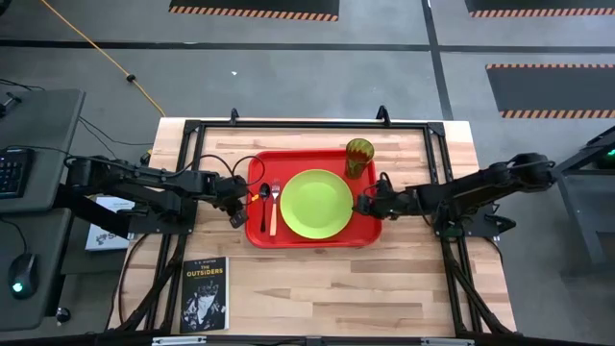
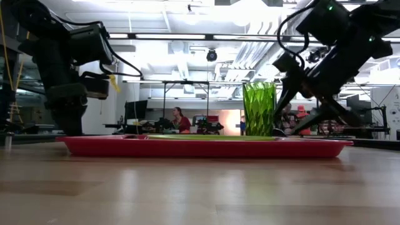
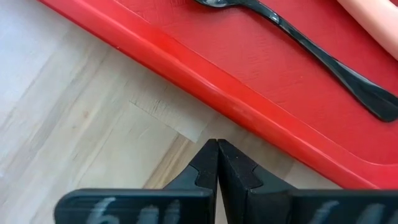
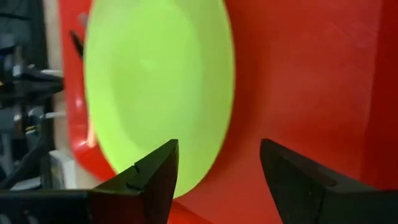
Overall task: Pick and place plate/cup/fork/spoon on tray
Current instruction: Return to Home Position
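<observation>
The red tray (image 1: pixel 298 163) lies mid-table. On it rest the lime-green plate (image 1: pixel 316 204), the dark spoon (image 1: pixel 264 200) and the orange-handled fork (image 1: pixel 274 210), both left of the plate. The green cup (image 1: pixel 359 156) stands upright at the tray's far right corner. My left gripper (image 3: pixel 217 168) is shut over the bare wood just outside the tray's left rim (image 3: pixel 186 68), near the spoon (image 3: pixel 311 43). My right gripper (image 4: pixel 217 180) is open above the plate's right edge (image 4: pixel 211 143), its fingers clear of it.
A black book (image 1: pixel 204 294) lies at the table's near left corner. A black metal frame (image 1: pixel 307 125) runs around the table top. Bare wood stretches between the tray and the near edge. In the low view, people sit in the room beyond the table.
</observation>
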